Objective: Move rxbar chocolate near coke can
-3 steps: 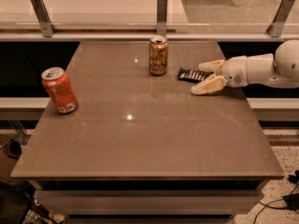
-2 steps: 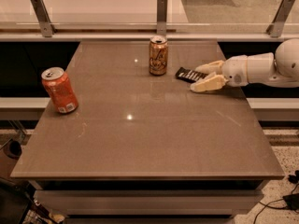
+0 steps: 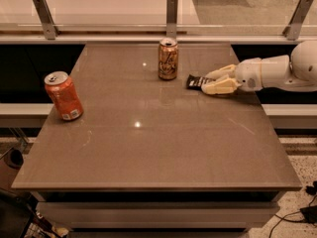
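The rxbar chocolate (image 3: 196,82), a flat black-wrapped bar, lies on the table (image 3: 148,148) right of centre near the far edge. My gripper (image 3: 207,82) reaches in from the right at table height. Its pale fingers (image 3: 220,87) are closed on the bar's right end, one on the far side and one on the near side. The bar's left end sticks out towards the brown-gold can. The coke can (image 3: 63,95), orange-red with a silver top and a white patch near its base, stands upright at the table's left edge, far from the gripper.
A brown-gold patterned can (image 3: 168,59) stands upright just left of the bar, close to it. A glass barrier on metal posts (image 3: 172,10) runs along the far edge. My white arm (image 3: 277,72) extends off the right side.
The gripper has closed on the bar, and its near finger has drawn in towards the far one. Both cans have not moved.
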Robot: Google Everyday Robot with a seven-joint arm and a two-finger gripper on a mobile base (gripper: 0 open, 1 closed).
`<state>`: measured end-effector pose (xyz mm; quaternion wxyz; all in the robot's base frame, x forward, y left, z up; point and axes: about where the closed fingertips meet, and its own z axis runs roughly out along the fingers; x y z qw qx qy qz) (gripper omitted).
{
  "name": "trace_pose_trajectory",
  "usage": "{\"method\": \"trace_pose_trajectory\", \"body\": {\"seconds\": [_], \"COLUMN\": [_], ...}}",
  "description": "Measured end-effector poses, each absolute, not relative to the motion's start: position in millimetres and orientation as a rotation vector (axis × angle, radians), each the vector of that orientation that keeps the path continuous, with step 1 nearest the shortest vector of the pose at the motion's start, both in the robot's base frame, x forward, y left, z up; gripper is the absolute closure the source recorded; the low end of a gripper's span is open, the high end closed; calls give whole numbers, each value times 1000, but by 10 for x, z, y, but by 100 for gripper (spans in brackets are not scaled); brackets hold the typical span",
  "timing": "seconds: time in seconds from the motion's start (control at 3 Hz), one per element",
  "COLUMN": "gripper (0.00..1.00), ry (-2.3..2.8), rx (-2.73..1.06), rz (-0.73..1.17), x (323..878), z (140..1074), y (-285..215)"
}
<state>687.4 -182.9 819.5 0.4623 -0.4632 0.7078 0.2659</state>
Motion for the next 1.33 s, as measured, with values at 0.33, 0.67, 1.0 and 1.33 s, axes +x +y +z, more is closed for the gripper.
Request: {"method": "trace_pose_trajectory", "body": {"seconds": [0.33,0.67,1.0,1.33], "gripper": [100,100,100,100], "ry": [1691,1640,1609,1615], "rx": [-1136,-1135,-1130,-1142], "rz": [671,676,676,651], "x": [6786,6646,6502,6372], "z": [8293,8455,8603,8739], "y": [-1825,-1842,-1873,-1827]}}
